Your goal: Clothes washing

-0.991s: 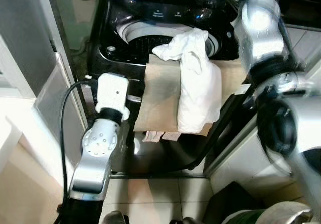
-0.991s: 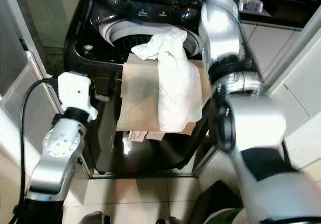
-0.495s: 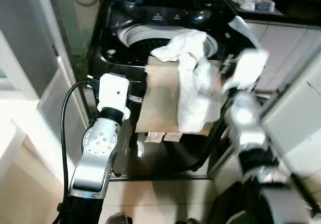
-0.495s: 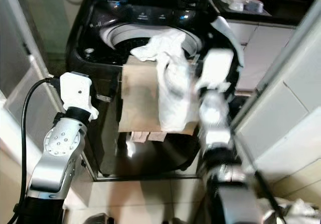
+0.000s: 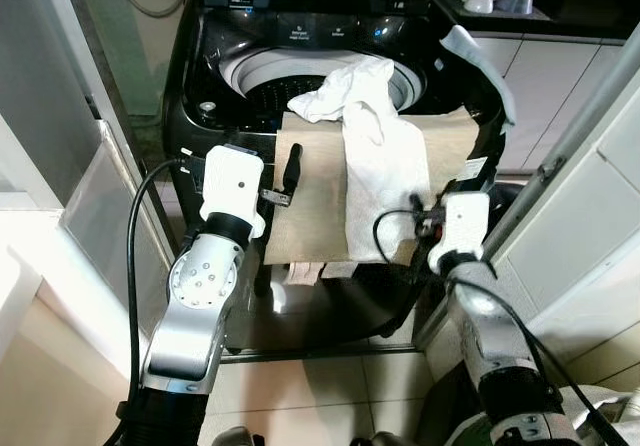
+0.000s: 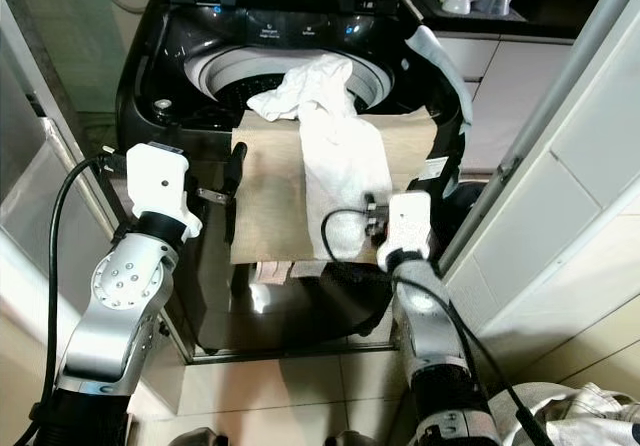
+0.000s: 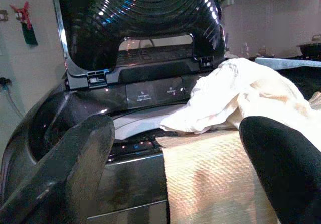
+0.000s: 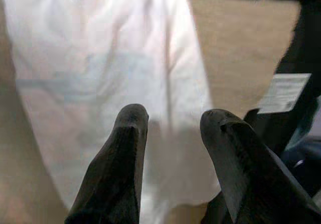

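Over the front rim of your open black washing machine [image 5: 215, 61] hangs a crumpled white cloth [image 5: 378, 171], draped on a flat tan one [image 5: 318, 191]. At 9 o'clock, your left gripper [image 5: 290, 174] has fingers wide apart. At 5 o'clock, your right gripper [image 8: 173, 133] has fingers narrowly parted, holding nothing.

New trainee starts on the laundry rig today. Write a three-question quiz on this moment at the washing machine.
1. True or false: the white garment lies fully inside the drum.
2. What lies under the white garment, over the washing machine front? A) a tan cloth B) a blue towel C) a plastic basket
3. Fill in: the right gripper has its fingers ____ and points at the white garment.

Key: 1 false, it drapes over the rim and front. 2 A. 3 open.
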`<state>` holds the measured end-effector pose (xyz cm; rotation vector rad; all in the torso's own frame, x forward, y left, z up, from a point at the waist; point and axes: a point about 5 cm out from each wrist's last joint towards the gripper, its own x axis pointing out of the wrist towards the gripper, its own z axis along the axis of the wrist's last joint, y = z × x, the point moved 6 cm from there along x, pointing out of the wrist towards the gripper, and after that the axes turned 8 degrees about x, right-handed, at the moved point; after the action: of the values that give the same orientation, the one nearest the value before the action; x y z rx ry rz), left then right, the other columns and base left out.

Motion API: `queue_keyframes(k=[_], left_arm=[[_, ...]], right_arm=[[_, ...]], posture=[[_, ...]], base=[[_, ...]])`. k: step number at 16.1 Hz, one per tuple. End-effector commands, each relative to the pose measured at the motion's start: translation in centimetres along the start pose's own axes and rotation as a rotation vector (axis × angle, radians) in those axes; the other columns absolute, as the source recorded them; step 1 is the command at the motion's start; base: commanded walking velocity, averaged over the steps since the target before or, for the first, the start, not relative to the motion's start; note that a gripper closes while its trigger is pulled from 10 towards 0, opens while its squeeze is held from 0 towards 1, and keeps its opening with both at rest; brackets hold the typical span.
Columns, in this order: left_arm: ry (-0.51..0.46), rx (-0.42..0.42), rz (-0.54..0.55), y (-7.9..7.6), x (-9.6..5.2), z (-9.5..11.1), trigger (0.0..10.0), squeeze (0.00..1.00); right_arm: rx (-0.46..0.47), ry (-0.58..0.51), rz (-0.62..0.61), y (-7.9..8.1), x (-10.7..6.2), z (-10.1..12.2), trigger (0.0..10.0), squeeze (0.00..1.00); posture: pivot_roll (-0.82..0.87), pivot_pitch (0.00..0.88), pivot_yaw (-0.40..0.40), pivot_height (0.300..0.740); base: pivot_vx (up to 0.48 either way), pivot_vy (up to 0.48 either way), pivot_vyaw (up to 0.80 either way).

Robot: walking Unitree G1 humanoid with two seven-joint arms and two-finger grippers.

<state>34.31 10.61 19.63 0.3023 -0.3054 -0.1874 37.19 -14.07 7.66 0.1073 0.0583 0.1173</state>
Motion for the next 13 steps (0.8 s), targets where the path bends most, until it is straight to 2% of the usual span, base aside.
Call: queue_keyframes(k=[1, 3, 5, 8, 12, 13], left_arm=[[-0.007, -0.004, -0.017, -0.3, 0.3, 0.2, 10.0, 0.00], [-0.008, -0.001, -0.019, -0.2, 0.3, 0.2, 10.0, 0.00], [-0.011, 0.002, -0.021, -0.1, 0.4, 0.3, 10.0, 0.00], [-0.012, 0.012, -0.019, 0.2, 0.3, 0.4, 10.0, 0.00], [-0.011, 0.012, -0.027, 0.0, 0.4, 0.4, 10.0, 0.00], [-0.013, 0.011, -0.030, -0.1, 0.5, 0.4, 10.0, 0.00]], right_arm=[[0.032, 0.046, 0.027, 0.5, 0.6, -0.8, 10.0, 0.00], [0.107, 0.188, 0.084, 1.9, 1.1, -3.7, 10.0, 0.00], [0.089, 0.205, 0.060, 1.7, 1.4, -4.0, 10.0, 0.00], [0.089, 0.296, 0.050, 2.3, 1.6, -5.7, 10.0, 0.00], [0.048, 0.219, 0.085, 4.1, 3.2, -3.7, 10.0, 0.00], [0.010, 0.157, 0.096, 4.9, 4.5, -1.5, 10.0, 0.00]], posture=[[0.03, 0.000, -0.032, 0.740], [0.04, 0.000, -0.028, 0.740], [0.05, 0.000, -0.026, 0.740], [0.07, 0.000, -0.017, 0.740], [0.07, 0.000, -0.008, 0.740], [0.07, 0.000, -0.009, 0.740]], base=[[0.000, 0.000, 0.00], [0.000, 0.000, 0.00], [0.000, 0.000, 0.00], [0.000, 0.000, 0.00], [0.000, 0.000, 0.00], [0.000, 0.000, 0.00]])
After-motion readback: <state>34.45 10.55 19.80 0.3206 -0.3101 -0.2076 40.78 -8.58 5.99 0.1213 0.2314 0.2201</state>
